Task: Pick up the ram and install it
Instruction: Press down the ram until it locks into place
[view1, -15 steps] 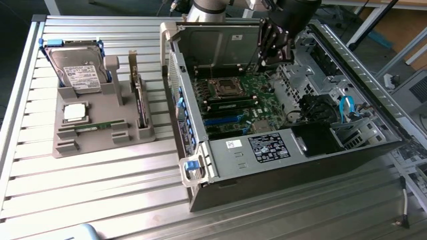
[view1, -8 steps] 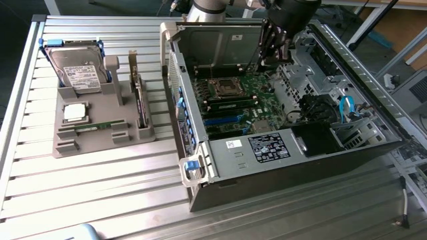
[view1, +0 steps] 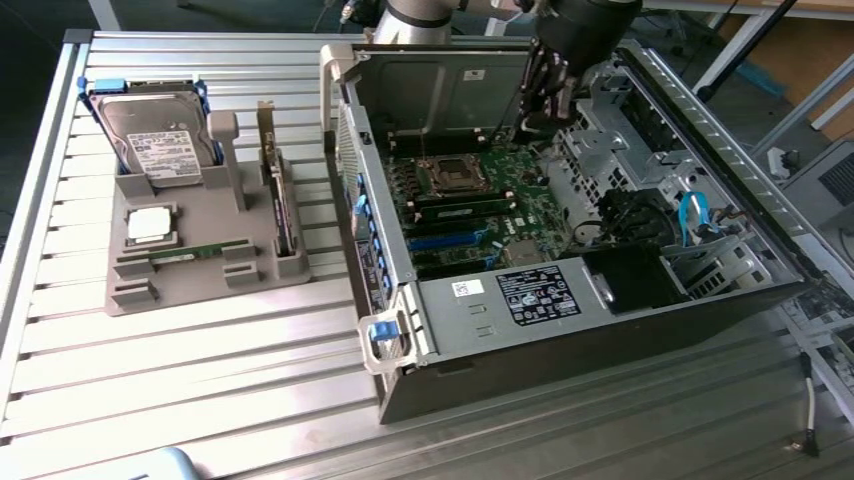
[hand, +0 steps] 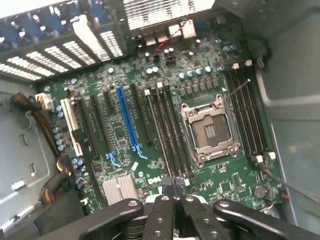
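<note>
In the exterior view, the open computer case (view1: 587, 250) is lying on its side on the slatted metal worktop (view1: 200, 380), with the green motherboard (view1: 481, 215) facing up. The arm is reaching down into the far end of the case, and the hand (view1: 545, 112) is hanging above the board's upper edge, near the empty processor socket (view1: 451, 177). To the exterior view's left, a grey holder tray (view1: 200, 250) is sitting well apart from the case. It is carrying a hard drive (view1: 158, 140), a square silver processor chip (view1: 151, 226) and the ram (view1: 198, 250), a thin green stick lying flat in the tray's near slot. A dark expansion card (view1: 279, 205) is standing on edge along the tray's side nearest the case.

In the wrist view, the hand (hand: 174, 186) is looking down on the motherboard, its fingers (hand: 165, 200) pressed together and apparently pinching nothing. Just beyond the fingertips, the long black memory slots (hand: 170, 132) are running beside the processor socket (hand: 210, 131), and a blue slot (hand: 127, 120) is lying further over.
</note>
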